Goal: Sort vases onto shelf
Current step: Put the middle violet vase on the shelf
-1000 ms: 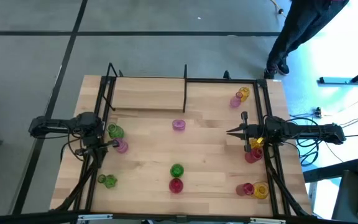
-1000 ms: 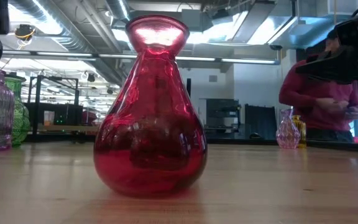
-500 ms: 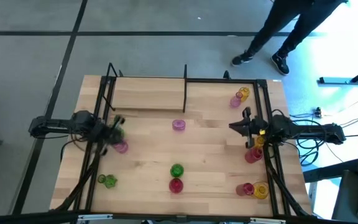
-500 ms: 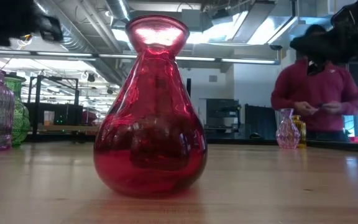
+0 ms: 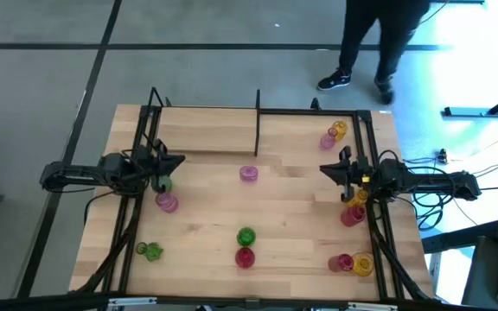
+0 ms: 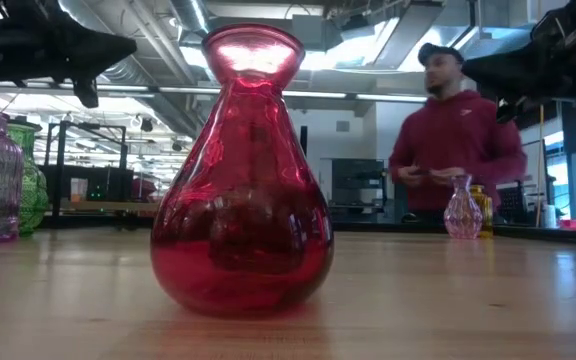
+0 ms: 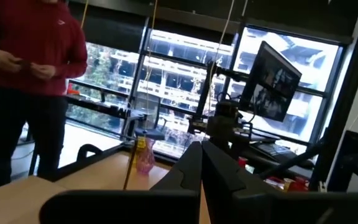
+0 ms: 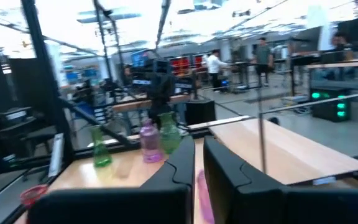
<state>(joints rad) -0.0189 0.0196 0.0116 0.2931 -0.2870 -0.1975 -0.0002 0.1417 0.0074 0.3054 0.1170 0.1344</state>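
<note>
Twelve small glass vases are seen spread across the wooden bench [image 5: 301, 216], none of them inside the shelf [image 5: 206, 134], whose light board at the far edge of the bench is framed by black rods and closed off by a black upright divider [image 5: 258, 121]. Every vase is shown standing upright, and contents cannot be made out in any of them.

A pink vase [image 5: 248, 174] stands alone just in front of the shelf board. A pink and yellow pair [image 5: 333, 135] is placed near the far right corner, and another pink and yellow pair [image 5: 354, 263] near the front right corner. A green vase [image 5: 245, 236] and a red vase [image 5: 245, 257] are set touching at front centre, with the red one filling the low view [image 6: 241, 175]. A green vase [image 5: 151, 251] sits alone at front left.

The left claw [image 5: 173, 162] is held closed and empty above the bench's left side, beside a green vase [image 5: 162, 182] and a pink vase [image 5: 167, 202]. The right claw [image 5: 328, 170] is likewise held nearly closed and empty on the right, with a red vase [image 5: 351, 215] just beside its arm.

A person [image 6: 458, 140] in a red top is pictured beyond the bench.
</note>
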